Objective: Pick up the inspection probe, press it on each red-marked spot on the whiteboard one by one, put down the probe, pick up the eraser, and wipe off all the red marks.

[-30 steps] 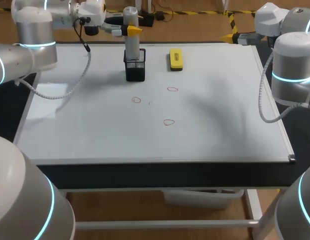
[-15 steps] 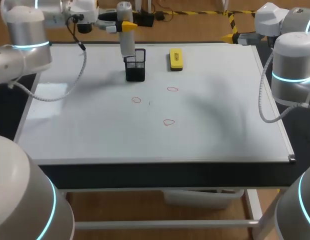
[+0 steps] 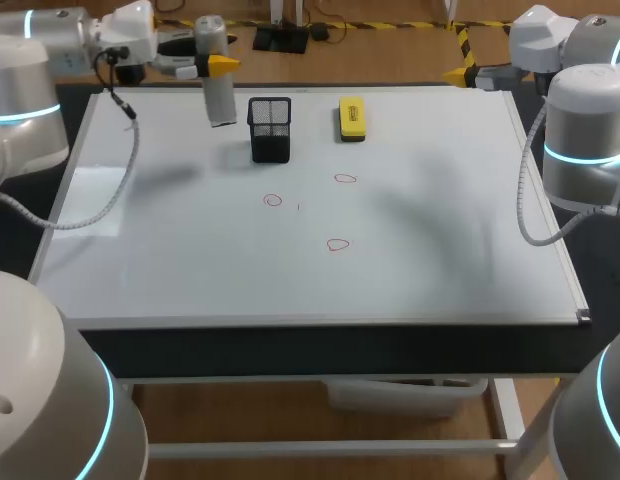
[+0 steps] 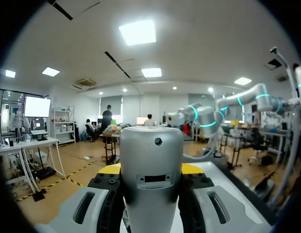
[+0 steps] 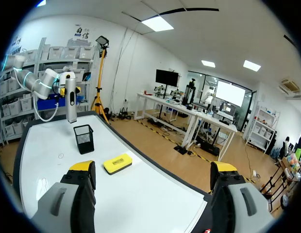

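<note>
My left gripper (image 3: 212,63) is shut on the grey cylindrical inspection probe (image 3: 218,92), which hangs upright above the whiteboard (image 3: 440,220), to the left of the black mesh holder (image 3: 270,130). In the left wrist view the probe (image 4: 151,184) fills the gap between the fingers of that gripper (image 4: 151,170). Three red marks (image 3: 273,200) (image 3: 345,179) (image 3: 337,244) are drawn mid-board. The yellow eraser (image 3: 351,118) lies right of the holder. My right gripper (image 5: 153,167) is open and empty off the board's far right corner, facing the eraser (image 5: 117,163), the holder (image 5: 84,138) and the probe (image 5: 70,104).
The holder stands near the board's far edge. A cable (image 3: 110,190) from the left arm loops over the board's left side. The right arm (image 3: 585,130) stands beyond the right edge. The board's raised frame (image 3: 320,322) runs along the front.
The left arm has lifted the probe out of the black holder and carried it leftwards. The right arm has stayed put.
</note>
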`<state>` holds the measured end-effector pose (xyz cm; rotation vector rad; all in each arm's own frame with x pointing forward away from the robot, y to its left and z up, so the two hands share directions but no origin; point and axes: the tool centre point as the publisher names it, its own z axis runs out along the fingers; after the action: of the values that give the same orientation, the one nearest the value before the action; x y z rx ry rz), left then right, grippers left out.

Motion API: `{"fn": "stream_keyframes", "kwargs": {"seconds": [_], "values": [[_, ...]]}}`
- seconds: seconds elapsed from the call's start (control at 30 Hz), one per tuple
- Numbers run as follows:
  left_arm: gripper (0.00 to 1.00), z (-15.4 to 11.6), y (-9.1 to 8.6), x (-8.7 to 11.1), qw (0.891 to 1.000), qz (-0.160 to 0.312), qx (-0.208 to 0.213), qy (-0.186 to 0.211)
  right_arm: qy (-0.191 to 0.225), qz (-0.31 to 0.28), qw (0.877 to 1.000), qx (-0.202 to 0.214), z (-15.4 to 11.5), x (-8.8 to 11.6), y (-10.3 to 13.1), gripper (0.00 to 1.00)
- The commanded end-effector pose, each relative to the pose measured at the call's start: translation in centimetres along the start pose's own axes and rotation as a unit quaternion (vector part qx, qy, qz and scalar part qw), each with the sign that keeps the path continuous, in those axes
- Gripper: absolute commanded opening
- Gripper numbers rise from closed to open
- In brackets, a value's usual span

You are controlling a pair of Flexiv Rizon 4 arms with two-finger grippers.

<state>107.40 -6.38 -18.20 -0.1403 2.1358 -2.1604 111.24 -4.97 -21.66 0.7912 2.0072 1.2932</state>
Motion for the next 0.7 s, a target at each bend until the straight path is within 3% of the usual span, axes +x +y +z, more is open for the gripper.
{"fn": "stream_keyframes", "kwargs": {"seconds": [0.03,0.7], "values": [[0.00,-1.9,0.0,1.3,0.998,0.001,-0.006,-0.058,0.001,0.000,1.000,0.001,0.0,-0.1,0.0,1.00],[0.00,-8.6,2.7,1.2,0.991,-0.012,-0.018,-0.130,0.001,0.000,1.000,0.001,0.0,-0.1,0.0,1.00]]}}
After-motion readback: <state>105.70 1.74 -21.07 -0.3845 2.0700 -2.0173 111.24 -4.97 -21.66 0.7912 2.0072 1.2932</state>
